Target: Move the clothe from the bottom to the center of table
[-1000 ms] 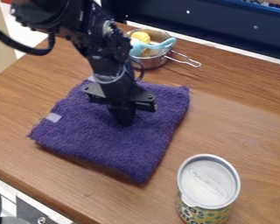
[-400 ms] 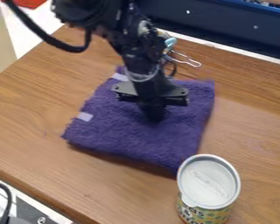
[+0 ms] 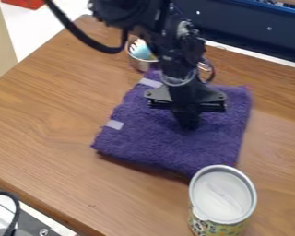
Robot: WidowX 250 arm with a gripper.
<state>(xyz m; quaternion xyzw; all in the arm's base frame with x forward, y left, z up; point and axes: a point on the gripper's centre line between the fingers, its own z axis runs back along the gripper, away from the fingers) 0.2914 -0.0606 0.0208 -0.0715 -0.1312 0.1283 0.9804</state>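
The purple cloth (image 3: 156, 143) lay between the pot (image 3: 136, 63) and can (image 3: 221, 196), nearly square, its tagged edge facing left and slanting down-left. The gripper's (image 3: 188, 124) fingers were closed together against its middle.

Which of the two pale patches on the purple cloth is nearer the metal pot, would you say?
The upper patch, just below the pot; the other patch lies lower on the cloth.

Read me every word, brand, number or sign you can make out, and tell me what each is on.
No text is readable here.
Can label: print too small to read.
Can lid: any marking too faint to make out.
Pale tags on the purple cloth: no print legible.
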